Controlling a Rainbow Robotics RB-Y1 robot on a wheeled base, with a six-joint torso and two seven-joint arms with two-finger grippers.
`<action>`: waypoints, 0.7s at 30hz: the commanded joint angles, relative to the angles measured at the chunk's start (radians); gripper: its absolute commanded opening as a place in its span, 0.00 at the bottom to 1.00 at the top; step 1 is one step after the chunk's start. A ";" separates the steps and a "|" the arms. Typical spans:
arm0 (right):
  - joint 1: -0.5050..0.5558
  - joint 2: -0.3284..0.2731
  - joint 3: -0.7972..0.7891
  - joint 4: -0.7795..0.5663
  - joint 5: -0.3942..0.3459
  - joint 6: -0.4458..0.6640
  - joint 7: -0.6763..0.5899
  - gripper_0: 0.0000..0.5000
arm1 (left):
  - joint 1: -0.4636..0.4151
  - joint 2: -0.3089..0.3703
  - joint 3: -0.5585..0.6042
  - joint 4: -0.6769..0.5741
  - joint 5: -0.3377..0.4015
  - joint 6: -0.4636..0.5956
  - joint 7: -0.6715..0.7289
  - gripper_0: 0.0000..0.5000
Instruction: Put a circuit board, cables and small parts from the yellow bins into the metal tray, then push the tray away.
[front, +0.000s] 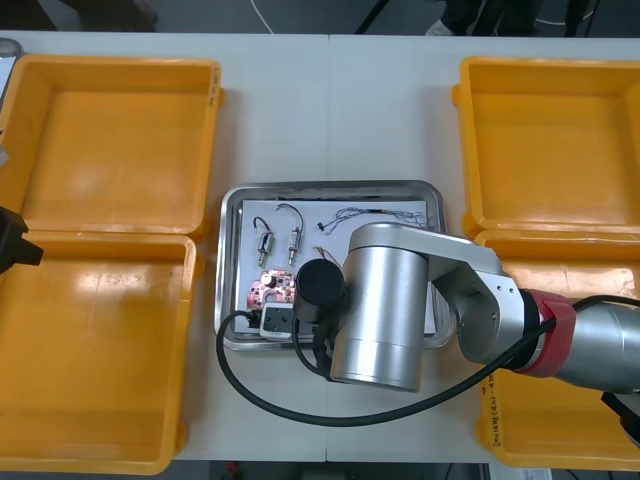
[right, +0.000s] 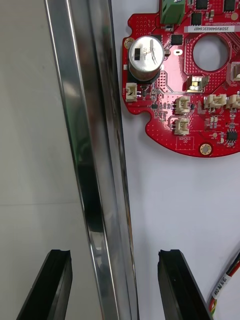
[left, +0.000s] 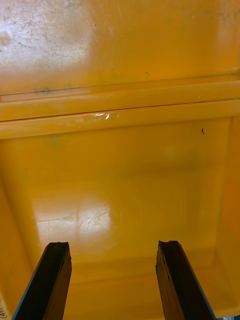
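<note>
The metal tray (front: 432, 200) lies mid-table, white inside. On it are a round red circuit board (front: 270, 291), two small metal parts (front: 268, 245), and a twisted blue and white cable (front: 375, 213). My right arm (front: 380, 310) hangs over the tray's near edge. In the right wrist view my right gripper (right: 114, 257) is open and straddles the tray's rim (right: 95, 165), one finger over the table, the other inside. The circuit board (right: 185, 85) lies beyond the inner finger, and a red and yellow cable (right: 227, 282) lies beside that finger. My left gripper (left: 112, 250) is open over a bare yellow bin (left: 120, 165).
Two yellow bins (front: 205, 130) (front: 185, 350) stand left of the tray and two more (front: 470, 140) (front: 490, 420) on its right. The left arm (front: 15, 245) is parked at the far left edge. The right arm's black hose (front: 260, 390) loops over the table in front of the tray.
</note>
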 joint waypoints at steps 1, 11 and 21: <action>-0.031 0.024 0.036 -0.010 0.018 -0.010 0.027 1.00 | 0.014 0.047 0.034 -0.028 0.009 0.006 -0.039 1.00; -0.029 0.027 0.073 0.035 0.023 -0.053 0.027 1.00 | 0.014 0.047 0.034 -0.028 0.009 0.006 -0.039 1.00; -0.029 0.034 0.104 0.058 0.075 -0.071 0.027 1.00 | 0.014 0.047 0.034 -0.028 0.009 0.006 -0.039 1.00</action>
